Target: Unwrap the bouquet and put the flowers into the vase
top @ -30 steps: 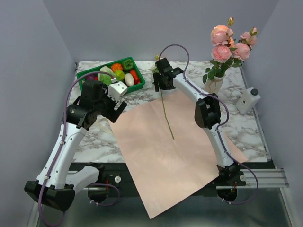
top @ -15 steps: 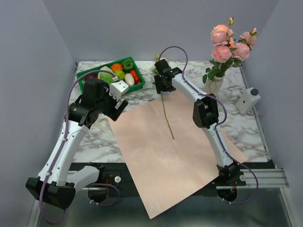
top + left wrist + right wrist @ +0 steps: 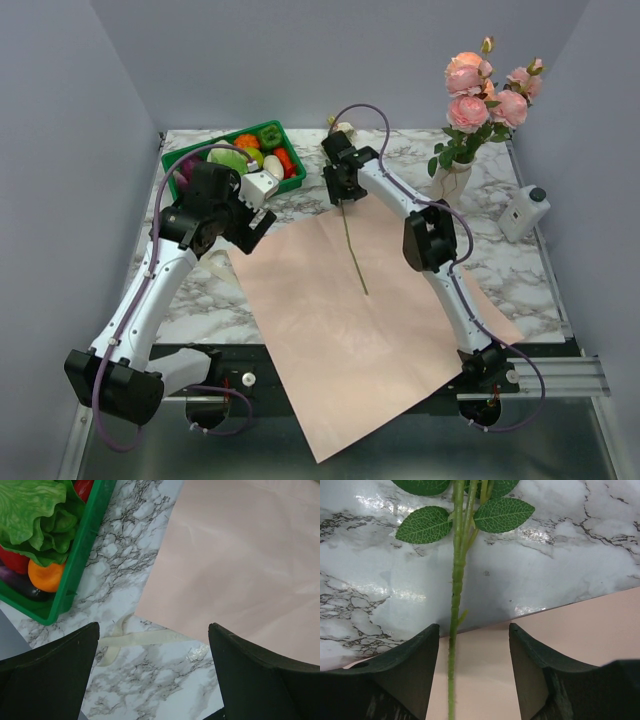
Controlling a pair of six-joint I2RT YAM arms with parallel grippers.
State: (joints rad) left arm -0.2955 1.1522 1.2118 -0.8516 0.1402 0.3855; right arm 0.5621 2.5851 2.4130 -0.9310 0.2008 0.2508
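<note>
while the left claw (image 3: 153, 630) gapes over the paper (image 3: 240, 555) edge, the right claw (image 3: 472, 630) straddles the stem (image 3: 456, 580), seemingly unclamped.

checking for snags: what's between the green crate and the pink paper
Mostly bare marble table, plus a cream ribbon lying on it by the pink paper corner. The left wrist view shows this.

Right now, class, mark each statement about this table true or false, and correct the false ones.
1. The vase holds several roses. True.
2. One flower stem lies partly on the pink paper. True.
3. The right gripper is shut on that stem. False: its jaws stand apart, the stem between them.
4. The cream ribbon is tied round the paper. False: it lies loose on the marble table beside the paper.
5. The left gripper is open. True.
</note>
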